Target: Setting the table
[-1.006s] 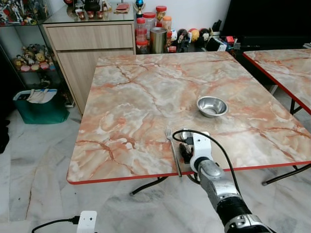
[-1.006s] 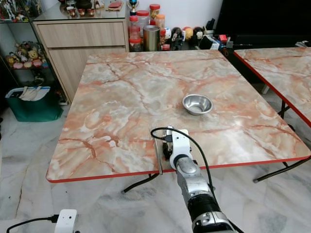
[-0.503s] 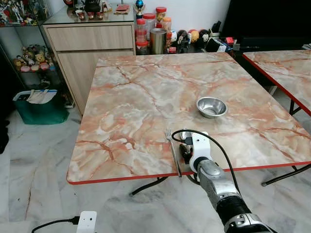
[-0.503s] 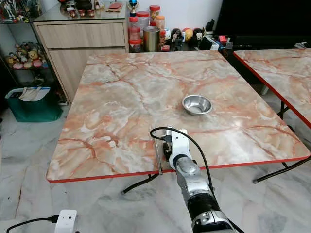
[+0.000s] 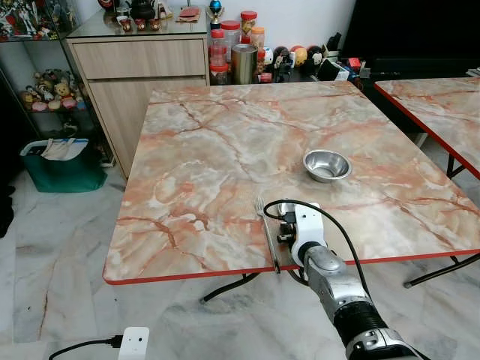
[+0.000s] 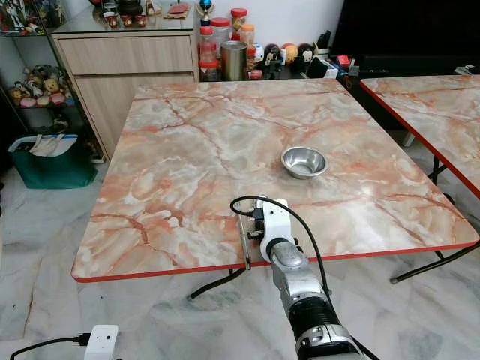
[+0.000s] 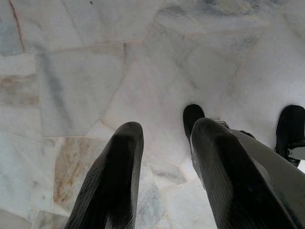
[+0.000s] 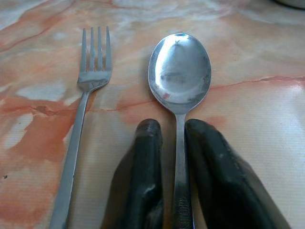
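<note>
In front of me stands a square table [image 5: 225,150] with a pink-and-cream marble-patterned top and a red edge, on dark folding legs. A second table [image 5: 442,105] of the same pattern sits just off to my right. The floor [image 5: 52,255] is pale grey marble slabs. Against the white back wall is a light wooden cabinet [image 5: 139,75], with jars [image 5: 232,41] and small figurines beside it. A green bin [image 5: 64,161] rests on the floor at my left, below a glass shelf of toys [image 5: 45,94]
</note>
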You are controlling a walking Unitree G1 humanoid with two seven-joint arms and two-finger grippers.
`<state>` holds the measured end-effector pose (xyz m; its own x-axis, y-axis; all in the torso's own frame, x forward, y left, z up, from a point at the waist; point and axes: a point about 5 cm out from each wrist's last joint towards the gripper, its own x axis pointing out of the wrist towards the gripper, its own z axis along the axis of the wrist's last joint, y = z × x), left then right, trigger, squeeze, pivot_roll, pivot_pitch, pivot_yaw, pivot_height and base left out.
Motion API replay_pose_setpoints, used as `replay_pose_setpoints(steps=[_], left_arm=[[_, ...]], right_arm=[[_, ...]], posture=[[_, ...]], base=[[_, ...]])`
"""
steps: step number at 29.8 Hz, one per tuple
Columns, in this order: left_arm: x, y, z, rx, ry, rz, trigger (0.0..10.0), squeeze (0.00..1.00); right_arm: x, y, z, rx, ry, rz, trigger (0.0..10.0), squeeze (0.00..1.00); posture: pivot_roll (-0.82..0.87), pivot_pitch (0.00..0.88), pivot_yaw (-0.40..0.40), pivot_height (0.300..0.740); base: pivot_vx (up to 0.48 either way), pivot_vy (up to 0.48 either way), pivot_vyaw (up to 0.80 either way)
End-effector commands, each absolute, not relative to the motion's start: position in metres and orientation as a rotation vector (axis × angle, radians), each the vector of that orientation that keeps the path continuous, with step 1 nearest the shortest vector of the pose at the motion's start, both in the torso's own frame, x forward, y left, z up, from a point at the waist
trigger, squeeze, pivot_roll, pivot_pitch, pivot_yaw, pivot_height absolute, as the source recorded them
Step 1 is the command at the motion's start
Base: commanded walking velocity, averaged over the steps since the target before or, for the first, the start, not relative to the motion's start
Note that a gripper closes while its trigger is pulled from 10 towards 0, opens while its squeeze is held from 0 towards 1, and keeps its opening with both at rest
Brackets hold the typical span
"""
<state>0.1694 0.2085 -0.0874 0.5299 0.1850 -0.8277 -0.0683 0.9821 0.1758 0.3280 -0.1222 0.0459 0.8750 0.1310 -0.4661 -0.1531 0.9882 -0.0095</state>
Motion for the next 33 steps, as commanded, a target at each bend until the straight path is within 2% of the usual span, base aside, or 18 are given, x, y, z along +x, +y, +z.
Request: replay_pose_setpoints(steps=[1,20,21,25,26,33], left_arm=[[0.166,0.21,-0.089,0.126,1.019,0.158,10.0,0.0],[0.167,0.211,-0.088,0.134,1.014,0.152,10.0,0.0],[0.167,0.211,-0.088,0.134,1.013,0.152,10.0,0.0],[0.167,0.21,-0.088,0.134,1.012,0.151,10.0,0.0],[0.167,0.21,-0.088,0.132,1.006,0.152,10.0,0.0],[0.168,0.209,-0.088,0.13,1.002,0.156,10.0,0.0]], right_arm=[[0.324,-0.123,0.039,-0.055,0.531,0.153,0.0,0.0],[0.324,-0.121,0.04,-0.048,0.512,0.148,0.0,0.0],[0.329,-0.117,0.053,-0.087,0.413,0.156,10.0,0.0],[0.335,-0.111,0.074,-0.096,0.278,0.168,10.0,0.0],[0.34,-0.106,0.093,-0.113,0.177,0.186,10.0,0.0],[0.347,-0.095,0.134,-0.116,-0.038,0.209,10.0,0.0]], posture=[[-0.04,0.0,-0.036,0.74],[-0.03,0.0,-0.03,0.74],[-0.03,0.0,-0.03,0.74],[-0.04,0.0,-0.028,0.74],[-0.04,0.0,-0.028,0.74],[-0.04,0.0,-0.032,0.74]], base=[[0.0,0.0,0.0],[0.0,0.0,0.0],[0.0,0.0,0.0],[0.0,0.0,0.0],[0.0,0.0,0.0],[0.0,0.0,0.0]])
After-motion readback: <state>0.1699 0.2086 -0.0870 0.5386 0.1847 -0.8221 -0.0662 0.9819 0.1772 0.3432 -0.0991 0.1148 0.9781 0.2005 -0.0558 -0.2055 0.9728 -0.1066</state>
